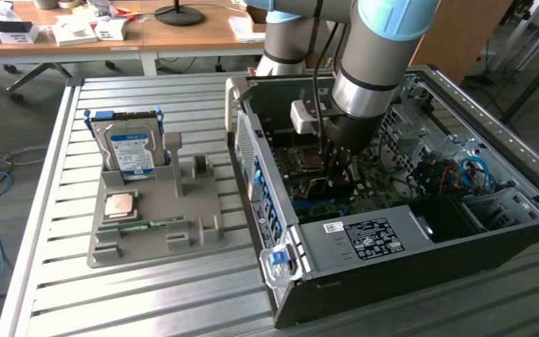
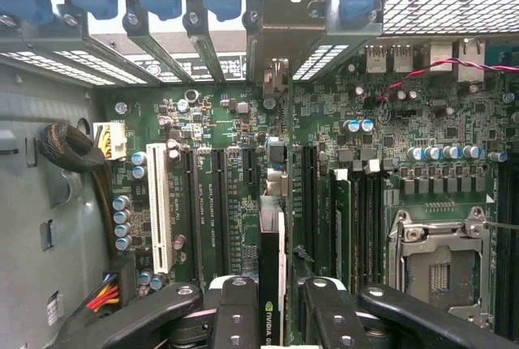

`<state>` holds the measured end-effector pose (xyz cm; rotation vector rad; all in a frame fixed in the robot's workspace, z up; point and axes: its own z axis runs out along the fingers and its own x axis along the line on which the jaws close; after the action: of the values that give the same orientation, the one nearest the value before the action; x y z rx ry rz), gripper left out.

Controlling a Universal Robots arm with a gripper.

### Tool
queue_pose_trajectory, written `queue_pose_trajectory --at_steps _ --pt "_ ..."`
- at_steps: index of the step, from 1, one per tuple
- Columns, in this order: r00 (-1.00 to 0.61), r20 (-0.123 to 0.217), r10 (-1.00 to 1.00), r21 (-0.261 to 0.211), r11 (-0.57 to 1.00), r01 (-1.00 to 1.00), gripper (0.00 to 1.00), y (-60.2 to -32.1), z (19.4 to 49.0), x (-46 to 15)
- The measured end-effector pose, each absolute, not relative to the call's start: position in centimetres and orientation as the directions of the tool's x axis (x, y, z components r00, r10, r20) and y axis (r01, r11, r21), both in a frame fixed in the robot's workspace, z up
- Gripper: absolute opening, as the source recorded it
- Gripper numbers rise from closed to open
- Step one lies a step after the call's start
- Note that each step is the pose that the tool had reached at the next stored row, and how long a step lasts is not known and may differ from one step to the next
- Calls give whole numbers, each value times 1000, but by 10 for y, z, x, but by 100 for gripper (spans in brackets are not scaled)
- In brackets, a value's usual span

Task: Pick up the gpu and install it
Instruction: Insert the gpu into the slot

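The install step is in hand: the pincer (image 2: 274, 307) is closed on the gpu (image 2: 273, 264), one of its fingers (image 2: 233, 316) pressed to each face. It holds the card on edge inside the open computer case (image 1: 363, 281), which lies along the desk (image 1: 157, 302) edge at the exterior view's right. The card stands over the motherboard (image 1: 318, 184) among the long black expansion slots (image 2: 222, 203), its silver bracket (image 2: 284, 20) up against the case's rear slot openings. Whether its lower edge sits in a slot I cannot tell. By my judgement, seating calls for the connector edge to stay in line with the slot, the bracket to stay square to its opening, and a straight, even press with no tilt.
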<state>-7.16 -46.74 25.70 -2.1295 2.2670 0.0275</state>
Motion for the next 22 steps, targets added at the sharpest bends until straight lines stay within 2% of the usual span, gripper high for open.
queue_pose_trajectory --at_steps 22 --pt "-31 -35 -999 -8 31 -999 26 -467 257 -72"
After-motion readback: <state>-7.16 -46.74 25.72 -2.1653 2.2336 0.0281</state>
